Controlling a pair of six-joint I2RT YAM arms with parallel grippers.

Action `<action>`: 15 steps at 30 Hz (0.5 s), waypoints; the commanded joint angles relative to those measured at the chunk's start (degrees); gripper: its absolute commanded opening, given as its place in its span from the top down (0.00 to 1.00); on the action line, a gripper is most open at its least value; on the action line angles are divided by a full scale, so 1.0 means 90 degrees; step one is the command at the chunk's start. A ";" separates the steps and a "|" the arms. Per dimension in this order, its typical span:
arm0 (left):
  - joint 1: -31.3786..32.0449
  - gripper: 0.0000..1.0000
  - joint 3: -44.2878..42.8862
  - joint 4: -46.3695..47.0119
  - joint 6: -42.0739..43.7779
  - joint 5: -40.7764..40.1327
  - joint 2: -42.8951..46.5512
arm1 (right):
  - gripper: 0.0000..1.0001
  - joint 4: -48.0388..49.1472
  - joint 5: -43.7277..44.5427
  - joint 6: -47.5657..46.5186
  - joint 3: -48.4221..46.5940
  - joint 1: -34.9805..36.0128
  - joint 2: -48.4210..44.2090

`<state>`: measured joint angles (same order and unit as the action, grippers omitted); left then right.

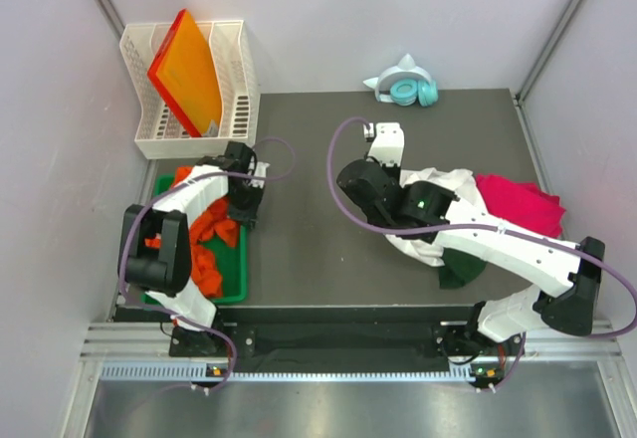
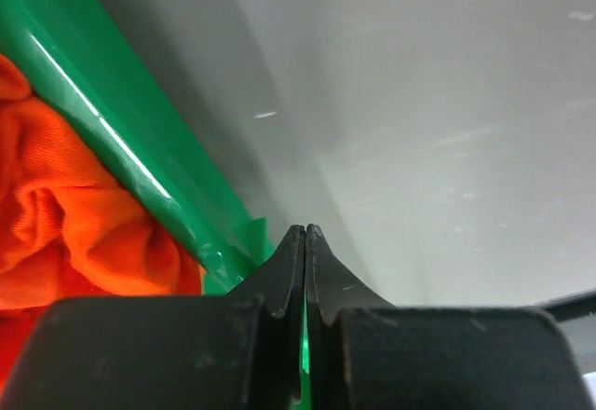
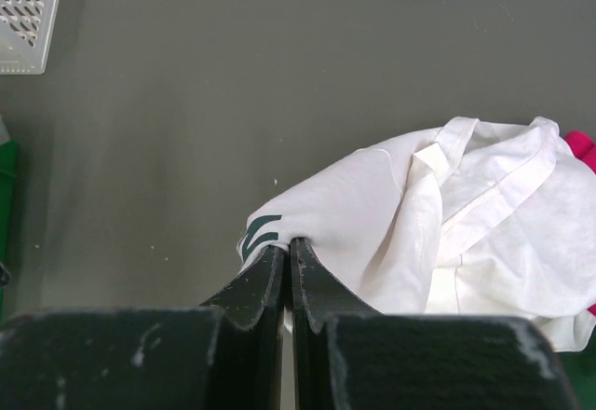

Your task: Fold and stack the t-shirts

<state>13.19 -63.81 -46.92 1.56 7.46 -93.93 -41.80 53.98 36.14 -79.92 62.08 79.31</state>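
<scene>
**A:** Start wide. How is the work spread over the table (image 1: 309,159)?

**B:** In two heaps. On the robot's left, orange shirts (image 1: 211,249) lie in a green tray (image 2: 112,135). On its right is a loose pile on the bare surface. A pink shirt (image 1: 518,204) is furthest right and a dark green shirt (image 1: 463,269) is nearest the bases. A white shirt (image 1: 443,181) sits on the side toward the middle. By the look of it, nothing is folded yet.

**A:** Which one is in hand?

**B:** The white shirt. The right gripper (image 3: 289,245) has its fingers pressed together on the shirt's left margin, just beside a dark printed mark (image 3: 258,233). The cloth comes out from between the tips.

**A:** Which way does the rest of it run from there?

**B:** All of it runs to the robot's right, bunched and creased, back against the pink shirt. Bare table lies to the left of the fingers. The shirt is too crumpled to name a long axis. I'd judge the pull should go left, toward the centre — out of the pile and onto room enough to lay it flat.

**A:** Could the left arm help?

**B:** It is well apart. The left gripper (image 2: 305,235) hangs at the tray's inner rim, fingers together, with nothing seen between the tips — the right arm is plainly the nearer one.
</scene>
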 commanded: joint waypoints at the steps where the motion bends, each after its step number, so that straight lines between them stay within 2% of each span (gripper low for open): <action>1: -0.0420 1.00 -0.0166 -0.0578 0.0031 -0.0613 -0.0003 | 1.00 0.0045 0.0175 0.0203 -0.0026 0.0084 -0.0140; 6: -0.0528 1.00 -0.0117 -0.0597 0.0031 -0.1395 -0.0071 | 1.00 0.0172 0.0194 0.0154 0.0032 0.0094 -0.0082; 8: -0.0791 1.00 -0.0185 -0.0675 0.0022 -0.1639 -0.0120 | 1.00 0.0220 0.0184 0.0135 0.0023 0.0084 -0.0052; 15: -0.2060 1.00 -0.0585 -0.1066 0.0577 -0.1640 -0.0139 | 1.00 0.0357 0.0184 0.0096 0.0198 0.0094 -0.0042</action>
<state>0.21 -66.24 -52.38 2.90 -2.85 -95.20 -41.12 54.19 36.67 -78.78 62.15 79.37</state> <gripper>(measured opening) 0.010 0.010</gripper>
